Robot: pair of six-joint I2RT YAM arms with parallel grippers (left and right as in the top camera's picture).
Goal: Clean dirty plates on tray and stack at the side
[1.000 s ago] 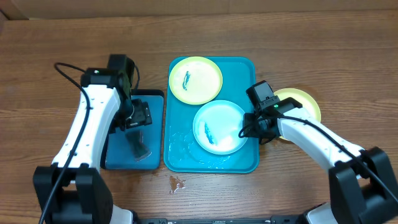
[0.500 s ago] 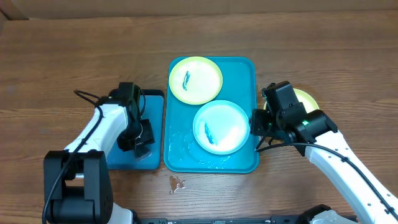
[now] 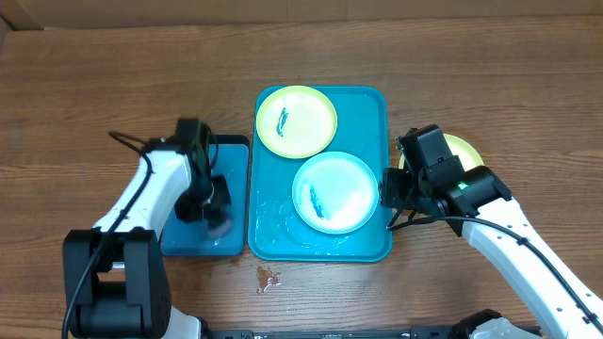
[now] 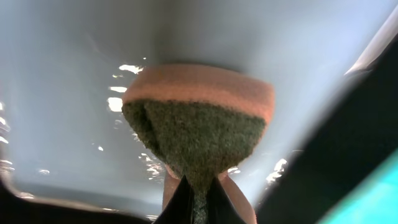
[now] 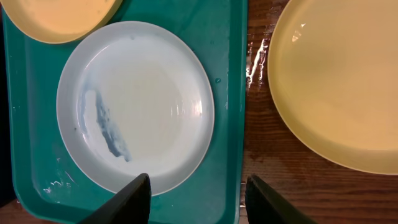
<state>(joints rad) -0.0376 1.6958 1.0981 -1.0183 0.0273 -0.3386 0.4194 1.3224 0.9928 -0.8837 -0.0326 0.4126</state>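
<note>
Wooden desk (image 3: 94, 94) carries a teal tray (image 3: 363, 108) at its middle, and we see two of the plates lying in it. A yellow plate (image 3: 296, 121) sits at the far end with a blue smear on it. Touching it, a pale plate (image 5: 134, 106) lies toward the tray's right rim, and it too bears a dark blue smear (image 5: 112, 127). The third plate (image 5: 336, 81), also yellow, rests on the desk just right of the tray and looks clean. The right jaws stand apart and hold nothing, hovering over the tray's right rim at the pale plate's edge. Left of the tray lies a small tray (image 3: 236, 151). Over its wet floor the left jaws are clamped on a sponge (image 4: 199, 124), orange with a dark green scouring face.
</note>
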